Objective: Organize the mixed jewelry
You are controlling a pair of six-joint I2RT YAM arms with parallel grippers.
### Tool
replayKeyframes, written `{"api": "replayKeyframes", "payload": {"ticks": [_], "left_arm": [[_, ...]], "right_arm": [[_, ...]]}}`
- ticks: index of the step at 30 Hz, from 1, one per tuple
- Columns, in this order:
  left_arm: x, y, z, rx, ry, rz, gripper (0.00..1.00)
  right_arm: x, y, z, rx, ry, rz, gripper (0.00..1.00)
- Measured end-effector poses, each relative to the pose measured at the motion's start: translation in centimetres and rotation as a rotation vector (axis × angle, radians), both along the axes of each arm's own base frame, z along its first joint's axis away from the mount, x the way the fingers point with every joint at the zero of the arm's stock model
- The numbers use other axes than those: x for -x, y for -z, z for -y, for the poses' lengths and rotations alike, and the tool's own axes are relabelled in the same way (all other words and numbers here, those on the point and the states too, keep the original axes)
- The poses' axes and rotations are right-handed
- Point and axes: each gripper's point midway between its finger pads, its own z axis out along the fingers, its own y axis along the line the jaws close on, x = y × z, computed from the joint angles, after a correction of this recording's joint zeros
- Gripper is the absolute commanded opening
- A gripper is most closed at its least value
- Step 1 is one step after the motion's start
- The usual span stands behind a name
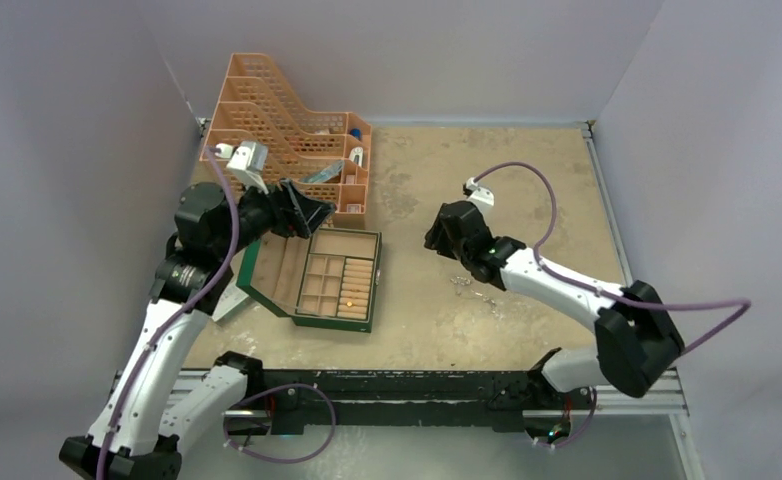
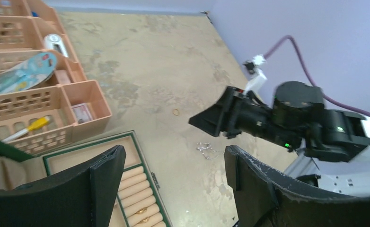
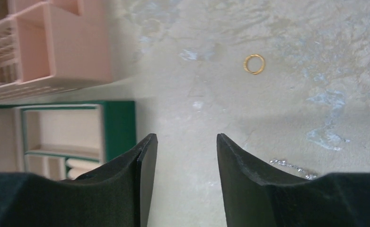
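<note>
At the near edge of the bench (image 1: 527, 200), a black mounting rail (image 1: 397, 385) is seen in front of the green box (image 1: 347, 232), with both arm bases fixed to it. The box is set askew, one corner lying close to the rail, and its lid (image 1: 265, 268) is thrown open on the side away from the right arm. Gold rings (image 2: 143, 211) are lodged in the padded roll slots inside it.

The left end effector (image 2: 173, 153) is held above the far corner of the box, spread wide with nothing between its fingers. The right end effector (image 3: 186, 142) is poised low over bare bench beside the box, on its unlidded side, and is parted with nothing gripped.

The loose jewelry is left on the bench on that same side. A silvery chain (image 2: 204, 149) lies near the right end effector, and a single gold ring (image 3: 254, 64) lies farther out, apart from the chain. Wide bare surface is left around both.

Just beyond the box's far rim, an orange organizer (image 1: 287, 130) is set into the walled corner, with only a narrow gap between it and the box. Past the ring, clear bench is left as far as the enclosure walls (image 1: 417, 50).
</note>
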Motion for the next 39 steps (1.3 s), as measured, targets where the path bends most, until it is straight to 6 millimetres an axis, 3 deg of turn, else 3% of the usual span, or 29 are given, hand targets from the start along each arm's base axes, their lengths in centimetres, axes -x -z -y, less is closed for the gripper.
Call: {"api": "replayKeyframes", "payload": {"ticks": [5,9,14,19,30,39], "left_arm": [[-1.4,0.8,1.8,0.021,0.083,-0.009,0.76],[-2.6,1.7,2.6,0.030,0.108,-0.020,0.76],[-4.0,2.6,3.0,0.027,0.110,-0.034,0.75],[-4.3,2.8,2.9,0.024,0.099,-0.039,0.75],[-4.3,2.7,2.6,0.022,0.085,-0.037,0.75],[-4.1,2.3,2.2,0.020,0.062,-0.022,0.75]], "right_arm": [[-1.6,4.6,1.9,0.074,0.060,-0.109,0.45],[-2.7,6.6,3.5,0.120,0.115,-0.151,0.44],[-4.2,7.1,4.2,0.157,0.136,-0.153,0.41],[-5.9,8.0,4.2,0.217,0.129,-0.156,0.25],[-8.3,8.7,6.1,0.375,0.050,-0.170,0.27],[-7.9,9.7,6.0,0.408,-0.047,-0.219,0.32]]}}
